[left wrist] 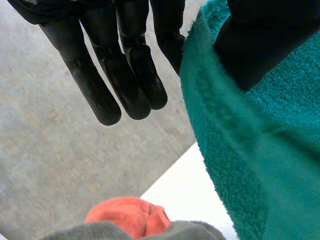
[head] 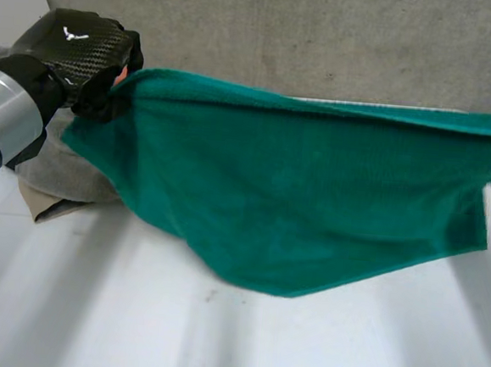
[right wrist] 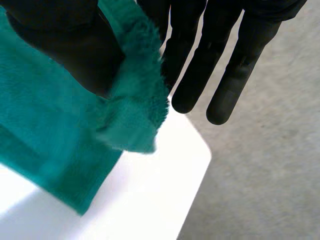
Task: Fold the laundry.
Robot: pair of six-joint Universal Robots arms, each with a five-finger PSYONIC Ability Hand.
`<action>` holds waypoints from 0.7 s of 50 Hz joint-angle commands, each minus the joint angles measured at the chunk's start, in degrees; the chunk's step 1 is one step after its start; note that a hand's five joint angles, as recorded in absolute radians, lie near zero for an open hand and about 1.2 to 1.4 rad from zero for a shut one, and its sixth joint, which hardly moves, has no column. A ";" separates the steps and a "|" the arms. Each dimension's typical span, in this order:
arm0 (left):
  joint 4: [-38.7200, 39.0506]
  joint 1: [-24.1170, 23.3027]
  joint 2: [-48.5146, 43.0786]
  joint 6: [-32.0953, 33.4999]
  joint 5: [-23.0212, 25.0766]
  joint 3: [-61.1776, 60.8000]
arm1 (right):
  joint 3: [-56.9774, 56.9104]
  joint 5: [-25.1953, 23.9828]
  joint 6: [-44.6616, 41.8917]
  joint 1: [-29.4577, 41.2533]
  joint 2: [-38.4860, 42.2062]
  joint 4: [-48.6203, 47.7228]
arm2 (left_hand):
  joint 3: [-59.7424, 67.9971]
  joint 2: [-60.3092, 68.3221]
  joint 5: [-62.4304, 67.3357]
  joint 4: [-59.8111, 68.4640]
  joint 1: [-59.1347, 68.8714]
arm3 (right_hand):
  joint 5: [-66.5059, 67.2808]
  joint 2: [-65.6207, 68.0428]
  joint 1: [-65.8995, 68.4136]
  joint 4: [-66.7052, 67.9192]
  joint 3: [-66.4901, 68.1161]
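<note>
The towel (head: 304,197) hangs spread above the table (head: 216,343), held by its top edge. The left hand (head: 78,47) pinches one top corner between thumb and straight fingers (left wrist: 167,45). The right hand (right wrist: 55,45) pinches the other corner the same way, with only a small tuft under its thumb. That thin hold looks likeliest to slip if the arms pull the edge tighter, dropping one side. The sagging low point may drag and crease on the table. The grey cloth (head: 59,173) and orange cloth (left wrist: 127,215) lie under the left hand, so that corner could land on them.
</note>
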 commanded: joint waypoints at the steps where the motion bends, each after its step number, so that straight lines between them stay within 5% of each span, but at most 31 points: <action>1: -0.15 -0.05 -14.42 0.89 0.27 5.04 | -0.22 2.82 -3.53 4.67 9.82 -0.28 | 11.75 11.40 13.90 11.28 13.99 | 12.11 12.80 16.05 11.48 12.18; 9: 8.96 -1.63 -30.42 6.95 0.27 22.42 | -5.93 8.45 6.39 7.22 17.39 -21.79 | 11.75 11.40 13.90 11.28 13.99 | 12.11 12.80 16.05 11.48 12.18; 17: 47.50 -2.68 -32.98 3.72 -2.01 31.85 | -8.22 11.61 28.34 8.54 15.99 -64.29 | 11.75 11.40 13.90 11.28 13.99 | 12.11 12.80 16.05 11.48 12.18; 19: 51.60 -2.95 -32.90 1.60 -2.89 31.50 | -7.78 12.23 30.57 8.54 15.37 -68.21 | 11.75 11.40 13.90 11.28 13.99 | 12.11 12.80 16.05 11.48 12.18; 35: 42.56 -3.30 -27.54 -1.58 -3.60 9.90 | 3.73 5.39 31.63 8.45 17.56 -62.79 | 11.75 11.40 13.90 11.28 13.99 | 12.11 12.80 16.05 11.48 12.18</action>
